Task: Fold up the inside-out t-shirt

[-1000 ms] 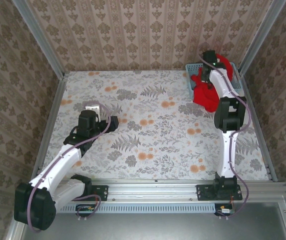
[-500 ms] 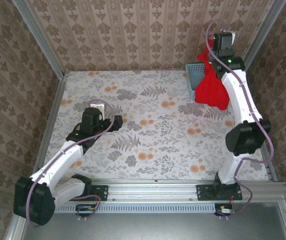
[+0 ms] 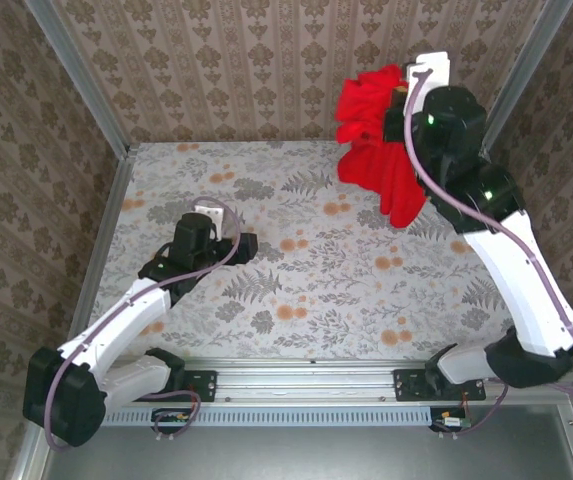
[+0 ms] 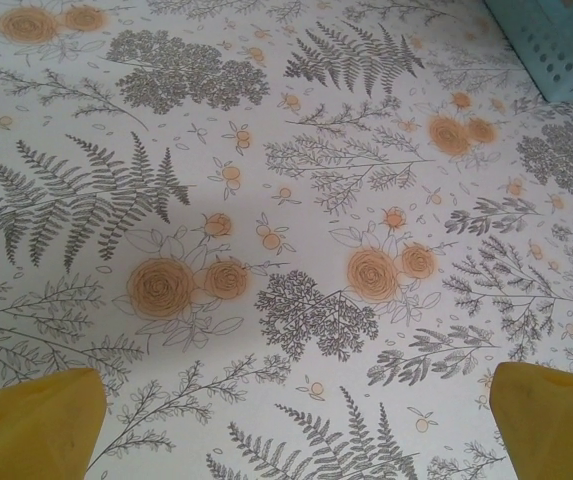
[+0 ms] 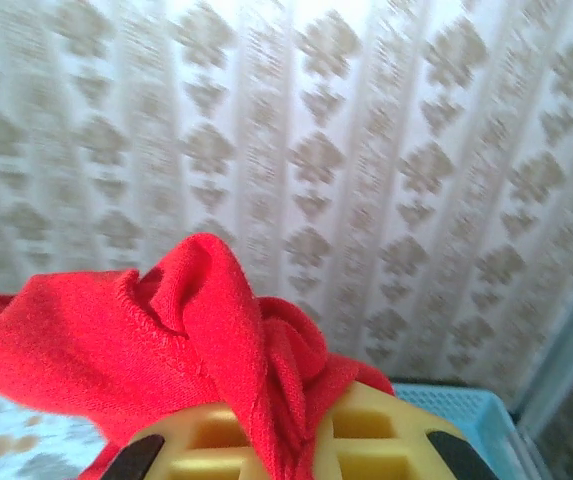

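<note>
The red t-shirt point(image 3: 378, 150) hangs bunched in the air above the back right of the table, held up by my right gripper point(image 3: 398, 100). In the right wrist view the red cloth point(image 5: 166, 340) is pinched between the two yellow fingers point(image 5: 386, 445), which are shut on it. My left gripper point(image 3: 251, 243) hovers low over the left middle of the table. Its yellow fingertips point(image 4: 31, 420) sit far apart in the left wrist view, open, with only the floral tablecloth between them.
The light-blue basket point(image 4: 566, 40) stands at the back right of the table, its rim point(image 5: 466, 405) just below the lifted shirt. Patterned walls and metal rails point(image 3: 86, 90) close in the table on three sides.
My right arm has lifted the t-shirt out of the basket and swung it up and to the left. The left gripper has shifted slightly right.
</note>
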Motion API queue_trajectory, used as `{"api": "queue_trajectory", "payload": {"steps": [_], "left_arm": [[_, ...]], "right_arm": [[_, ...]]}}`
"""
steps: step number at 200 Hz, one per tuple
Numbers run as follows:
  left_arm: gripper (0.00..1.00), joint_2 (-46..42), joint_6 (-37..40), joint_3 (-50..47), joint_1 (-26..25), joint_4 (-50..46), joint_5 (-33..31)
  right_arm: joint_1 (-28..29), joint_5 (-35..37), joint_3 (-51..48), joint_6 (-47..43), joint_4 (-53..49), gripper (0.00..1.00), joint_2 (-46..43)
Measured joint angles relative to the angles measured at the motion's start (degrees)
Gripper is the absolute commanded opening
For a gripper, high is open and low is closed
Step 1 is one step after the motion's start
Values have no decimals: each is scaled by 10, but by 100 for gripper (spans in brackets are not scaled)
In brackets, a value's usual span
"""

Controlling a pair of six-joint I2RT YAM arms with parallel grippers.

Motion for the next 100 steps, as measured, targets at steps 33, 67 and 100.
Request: {"api": "queue_trajectory", "payload": {"steps": [33, 67, 100], "left_arm": [[100, -33, -2, -2, -1, -5, -19], [100, -64, -6, -16, -1, -8, -40], [100, -62, -7, -21, -1, -10, -45]], "right_arm": [[83, -2, -32, -12, 0, 8, -17], [110, -62, -162, 35, 7, 17, 10], [107, -116, -315, 115, 26, 61, 67]]}}
